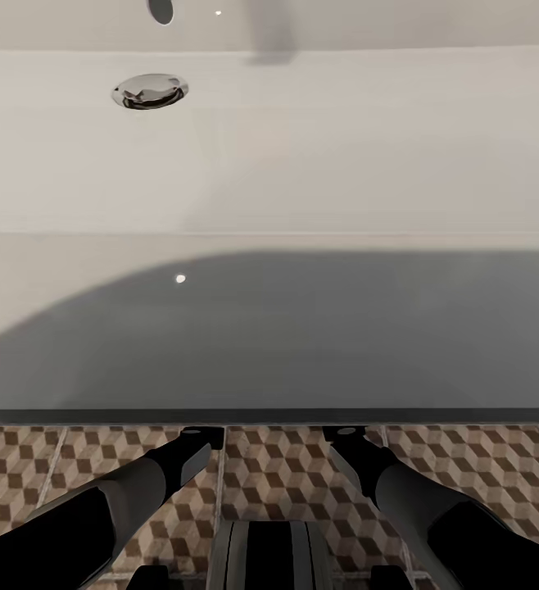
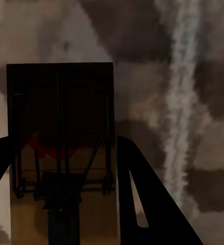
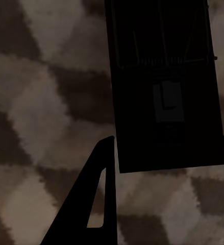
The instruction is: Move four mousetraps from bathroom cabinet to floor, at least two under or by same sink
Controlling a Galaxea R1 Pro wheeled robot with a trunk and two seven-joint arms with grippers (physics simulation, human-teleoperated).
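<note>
Smooth white sink (image 1: 302,164), round chrome drain (image 1: 150,90) in its basin; front wall in grey shadow. Below its front edge, floor (image 1: 286,467) of cube-patterned brown and beige tiles. Both arms reach down toward that edge. Left gripper (image 2: 66,204): flat rectangular wooden mousetrap (image 2: 60,127) with wire frame between its parted fingers, close over the tiles. Right gripper (image 3: 168,168): dark mousetrap (image 3: 163,87) likewise; grip contact, cannot tell.

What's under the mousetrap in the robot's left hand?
Under the mousetrap between the left fingers you can see the cube-patterned floor tiles and a pale grout line. The bit of floor straight behind the trap is covered.
</note>
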